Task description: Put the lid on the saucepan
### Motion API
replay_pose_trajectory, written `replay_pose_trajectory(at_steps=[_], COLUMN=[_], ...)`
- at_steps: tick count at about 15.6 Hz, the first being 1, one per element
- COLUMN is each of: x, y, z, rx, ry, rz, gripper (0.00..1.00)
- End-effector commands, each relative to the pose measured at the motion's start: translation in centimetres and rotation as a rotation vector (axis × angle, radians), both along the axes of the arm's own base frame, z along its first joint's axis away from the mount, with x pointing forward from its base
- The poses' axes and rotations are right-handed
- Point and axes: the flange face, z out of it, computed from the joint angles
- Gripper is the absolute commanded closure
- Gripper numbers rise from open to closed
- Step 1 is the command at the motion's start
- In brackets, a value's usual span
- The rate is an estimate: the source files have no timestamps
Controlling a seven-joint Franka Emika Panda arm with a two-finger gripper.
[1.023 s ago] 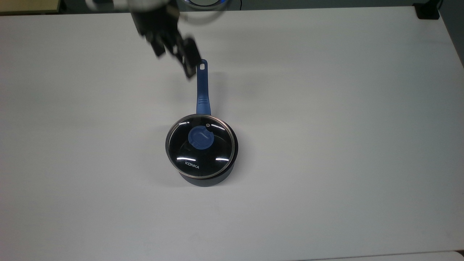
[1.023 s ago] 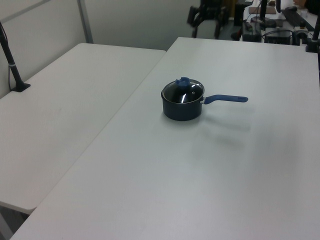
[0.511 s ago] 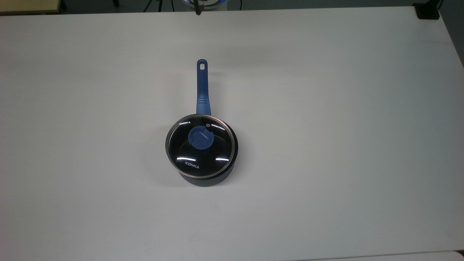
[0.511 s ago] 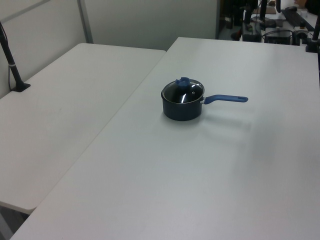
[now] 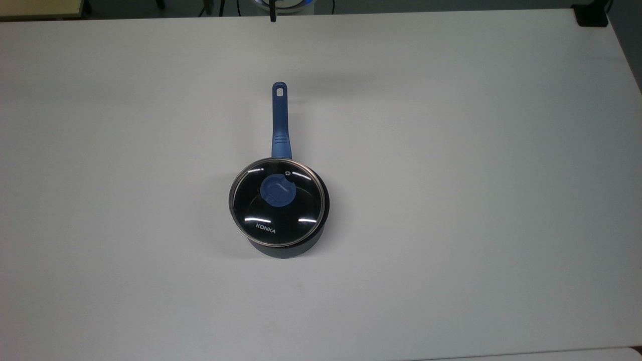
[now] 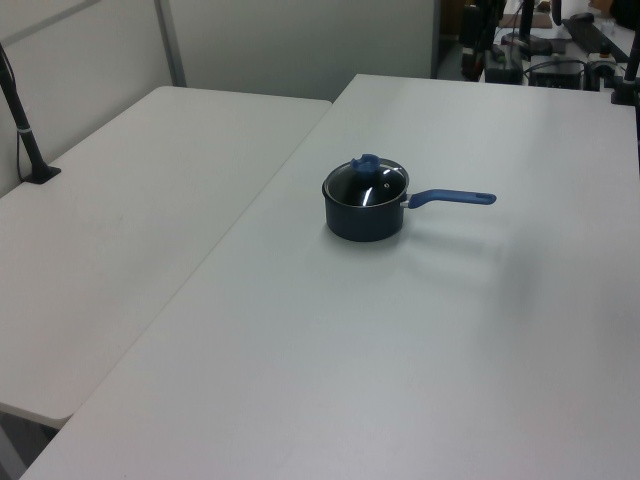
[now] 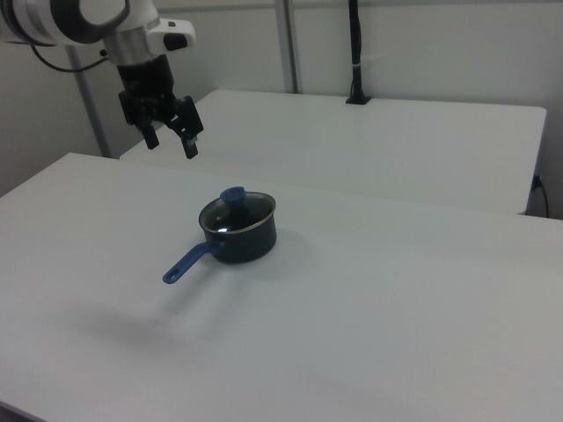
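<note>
Lid (image 5: 277, 203): sits on the saucepan (image 7: 238, 237), mid table
Claw (image 7: 170, 142): open, holding nothing, up high, far away
Risk: none seen; lid looks centred and well seated

glass, steel and matt blue on a plain white top

the lid (image 5: 277, 202) is glossy clear glass with a shiny steel rim and a matt blue knob (image 5: 275, 190) — the saucepan (image 6: 364, 220) looks dark, smooth, faintly satin; the table (image 5: 451, 150) is matt white.

one saucepan (image 5: 301, 248), one lid (image 5: 276, 201), one gripper (image 7: 170, 140), two tables (image 6: 150, 200)
</note>
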Motion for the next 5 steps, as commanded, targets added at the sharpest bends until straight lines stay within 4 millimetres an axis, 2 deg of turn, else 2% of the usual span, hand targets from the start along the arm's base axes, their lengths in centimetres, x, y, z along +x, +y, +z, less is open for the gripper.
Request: replay_pose_trajectory(at_steps=[1, 5], x=[-0.24, -0.26], y=[-0.93, -1.1], z=[0.09, 0.2], rx=[-0.017, -0.017], ry=[-0.038, -0.038], rz=[0.024, 0.022], gripper=[0.0, 0.0])
